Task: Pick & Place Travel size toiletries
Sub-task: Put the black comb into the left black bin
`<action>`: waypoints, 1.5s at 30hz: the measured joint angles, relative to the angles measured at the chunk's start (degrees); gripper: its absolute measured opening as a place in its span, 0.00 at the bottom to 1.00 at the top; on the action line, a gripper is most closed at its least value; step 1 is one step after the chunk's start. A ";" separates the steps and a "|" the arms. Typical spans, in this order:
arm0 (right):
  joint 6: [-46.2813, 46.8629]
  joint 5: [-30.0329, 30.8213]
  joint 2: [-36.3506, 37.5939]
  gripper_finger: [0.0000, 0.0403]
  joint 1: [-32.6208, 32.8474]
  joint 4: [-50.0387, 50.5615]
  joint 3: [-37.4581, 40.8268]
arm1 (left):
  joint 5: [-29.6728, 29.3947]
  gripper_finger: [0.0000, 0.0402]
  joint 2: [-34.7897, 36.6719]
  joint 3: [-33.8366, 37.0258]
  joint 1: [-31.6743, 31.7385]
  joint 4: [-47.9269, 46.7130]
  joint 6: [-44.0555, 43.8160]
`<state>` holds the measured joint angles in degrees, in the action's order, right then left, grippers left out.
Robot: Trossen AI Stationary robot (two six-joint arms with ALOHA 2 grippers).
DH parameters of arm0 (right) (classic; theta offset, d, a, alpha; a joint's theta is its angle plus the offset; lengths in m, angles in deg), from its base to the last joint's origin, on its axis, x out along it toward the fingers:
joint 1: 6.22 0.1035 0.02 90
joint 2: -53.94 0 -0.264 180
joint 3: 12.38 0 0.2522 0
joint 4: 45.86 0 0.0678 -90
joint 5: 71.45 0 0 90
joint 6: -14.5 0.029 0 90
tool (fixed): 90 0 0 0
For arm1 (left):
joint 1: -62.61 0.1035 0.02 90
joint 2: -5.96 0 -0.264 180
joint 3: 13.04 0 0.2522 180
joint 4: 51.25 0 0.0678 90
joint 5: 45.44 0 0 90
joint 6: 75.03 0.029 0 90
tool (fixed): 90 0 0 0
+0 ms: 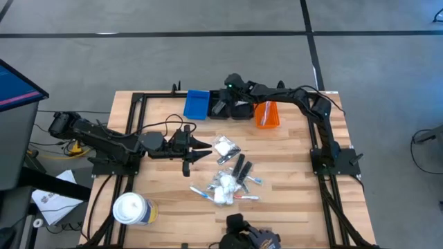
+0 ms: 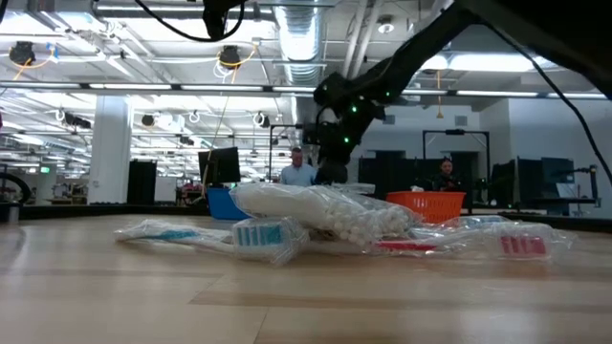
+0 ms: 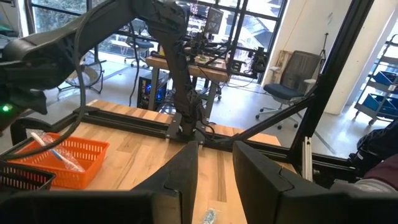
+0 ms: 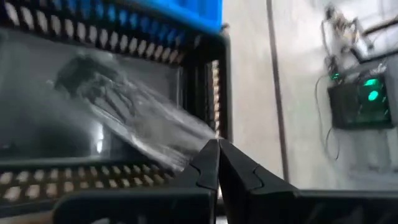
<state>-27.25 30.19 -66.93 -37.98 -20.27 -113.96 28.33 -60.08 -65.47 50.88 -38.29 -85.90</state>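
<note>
- Over the black bin at the bench's far edge, right gripper sits pinched shut, empty, a clear sachet inside.
- Lift straight, avoiding bin walls.
- Left gripper waits part-open, empty, beside the toiletries pile.

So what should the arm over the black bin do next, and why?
Probably lift up and swing back to the pile of toiletries. The right gripper is shut, with no hold on the clear packet in the black bin, so that drop looks done. Plenty of items are left on the table. The left gripper waits beside the pile.
</note>
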 joint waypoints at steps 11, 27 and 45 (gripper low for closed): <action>13.32 -6.68 0.13 0.00 -2.52 5.12 -3.04 | 0.02 0.24 0.00 0.00 0.00 -0.04 0.31; 26.87 -16.24 0.13 0.00 -4.02 18.87 -12.89 | 0.00 0.24 0.00 0.00 0.02 0.33 0.24; 38.42 -18.88 -7.09 0.00 -4.25 22.03 -18.48 | 0.00 0.24 0.00 0.00 -0.31 0.70 0.21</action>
<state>11.17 11.32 -74.03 -42.23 1.76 -132.43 28.33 -60.08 -65.47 50.58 -37.59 -85.69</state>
